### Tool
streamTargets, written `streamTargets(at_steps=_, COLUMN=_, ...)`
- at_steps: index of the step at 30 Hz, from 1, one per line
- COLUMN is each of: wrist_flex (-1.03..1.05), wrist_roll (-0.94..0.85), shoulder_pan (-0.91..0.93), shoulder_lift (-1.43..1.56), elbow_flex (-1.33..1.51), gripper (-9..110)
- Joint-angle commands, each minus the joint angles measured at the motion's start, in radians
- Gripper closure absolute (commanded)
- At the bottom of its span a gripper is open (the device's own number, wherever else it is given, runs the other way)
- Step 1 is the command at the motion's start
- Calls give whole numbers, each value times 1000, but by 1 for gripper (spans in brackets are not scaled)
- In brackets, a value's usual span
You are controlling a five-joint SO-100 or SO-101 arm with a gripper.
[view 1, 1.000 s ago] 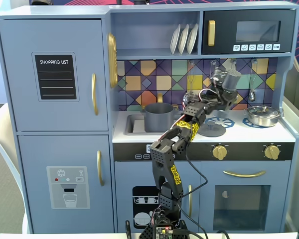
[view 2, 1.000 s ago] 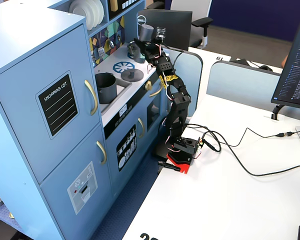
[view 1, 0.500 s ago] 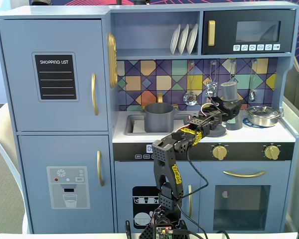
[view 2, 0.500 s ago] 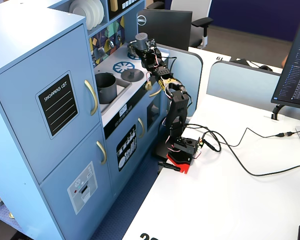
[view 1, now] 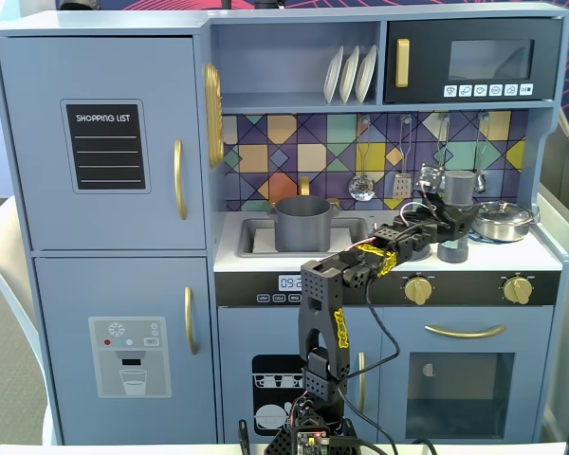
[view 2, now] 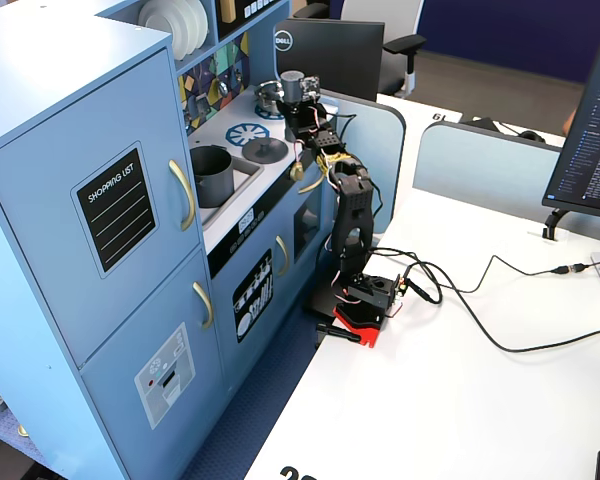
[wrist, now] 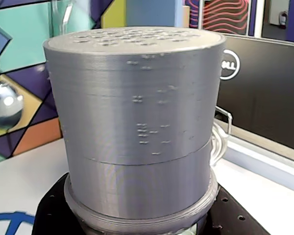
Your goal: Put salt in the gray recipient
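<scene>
Salt (view 1: 458, 194) held at the stove end, pot (view 1: 302, 223) not yet reached

The salt is seen upright in the jaws (view 1: 452, 220), apparently closed on it, near the steel pan (view 1: 502, 220); the pot is seen in the sink (view 1: 248, 237), well apart to the left, so carrying and shaking are judged left to do; the perforated cap (wrist: 132, 39) is shown only by the wrist view, where pot and jaws are hidden; a lid (view 2: 265, 150) on the counter is shown by a fixed view
</scene>
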Motion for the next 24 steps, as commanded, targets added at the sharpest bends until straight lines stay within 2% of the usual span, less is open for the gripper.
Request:
streamTargets(at_steps=1, wrist_flex=0, wrist_roll=31, shoulder_pan=21, shoulder_lift=-2, elbow_flex=-107, gripper=101)
streamTargets(at_steps=14, wrist_flex=26, wrist_roll=17, shoulder_pan=32, shoulder_lift=23, elbow_flex=-66, gripper=101)
streamTargets(at_steps=24, wrist_flex=12, wrist_roll=-18, shoulder_pan=46, shoulder_lift=49, elbow_flex=-26, gripper=55)
